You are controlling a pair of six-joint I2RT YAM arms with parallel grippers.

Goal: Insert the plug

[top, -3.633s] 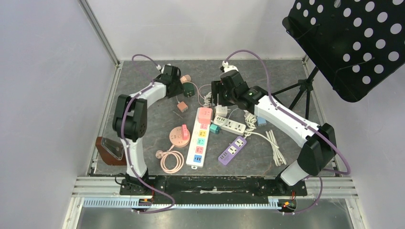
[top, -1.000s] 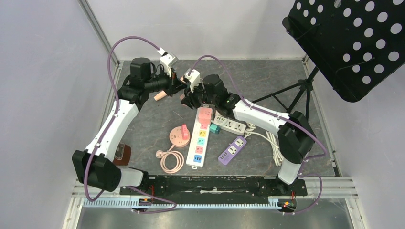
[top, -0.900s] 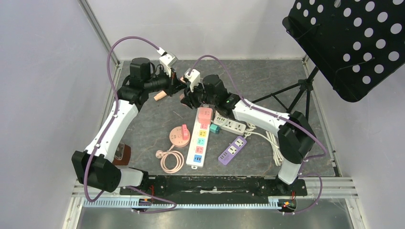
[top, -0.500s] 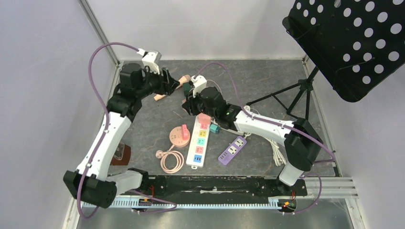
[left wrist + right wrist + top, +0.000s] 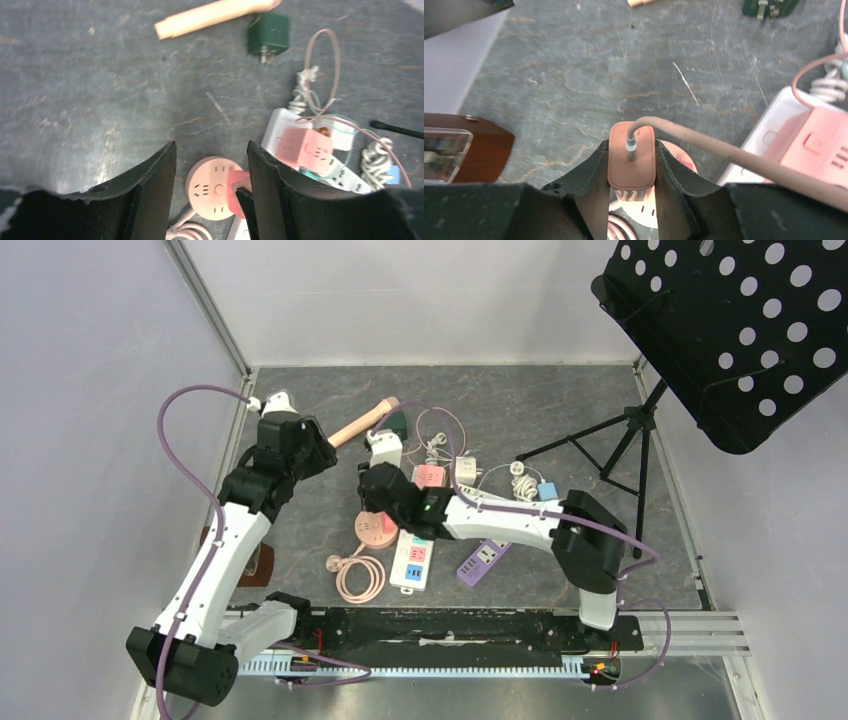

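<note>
My right gripper (image 5: pixel 631 146) is shut on a brownish-pink plug (image 5: pixel 631 167), cable end up, prongs pointing down. The plug's cable (image 5: pixel 734 156) trails off to the right. The plug hangs well above the round pink socket (image 5: pixel 684 161), whose slots show below it. In the top view the right gripper (image 5: pixel 377 503) is over the round socket (image 5: pixel 372 532). My left gripper (image 5: pixel 211 147) is open and empty, held above the table. Between its fingers I see the round socket (image 5: pixel 212 187). In the top view the left gripper (image 5: pixel 318 455) is up-left of the socket.
A white power strip (image 5: pixel 413 558) and a purple strip (image 5: pixel 487 554) lie right of the socket. Behind them are a pink cube adapter (image 5: pixel 430 476), a green plug (image 5: pixel 393 423) and a pink stick (image 5: pixel 362 423). A brown block (image 5: pixel 262 562) sits left, a tripod (image 5: pixel 600 435) right.
The left gripper opened and drew back to the left, away from the right gripper. The right arm swung nearer and lower with the plug, over the round socket.
</note>
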